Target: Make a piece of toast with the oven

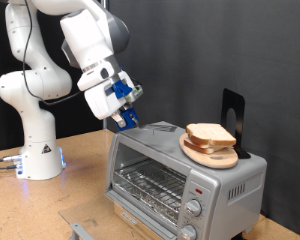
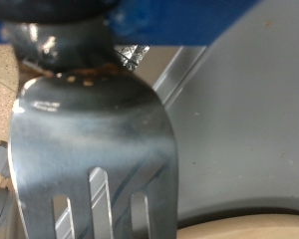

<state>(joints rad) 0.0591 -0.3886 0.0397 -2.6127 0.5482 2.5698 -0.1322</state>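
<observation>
While the arm (image 1: 60, 60) leans in from ten o'clock in the exterior view, the oven (image 1: 180, 175) sits at about five o'clock on the wooden table (image 1: 50, 205), its glass door folded down, the wire rack showing inside and two knobs stacked at its near corner. On its roof, towards three o'clock, rests a round wooden plate (image 1: 208, 155), and the toast (image 1: 210, 134) lies flat on that plate, two pale slices with tan crusts. A dark upright stand (image 1: 232, 115) rises just behind it.

The gripper (image 1: 122, 112) hangs just above the oven's roof at its far corner, near but apart from the plate. From the wrist view it is clamped on the neck of a metal spatula (image 2: 95, 149), a slotted steel blade that fills most of the picture, with a curved pale rim, likely the plate, showing past the blade's tip.

I'd judge the toast light, soft in the middle and easily crushed or torn by fingers, so it is better carried from underneath on the flat blade than pinched. It may slide on smooth steel if the blade tilts.
</observation>
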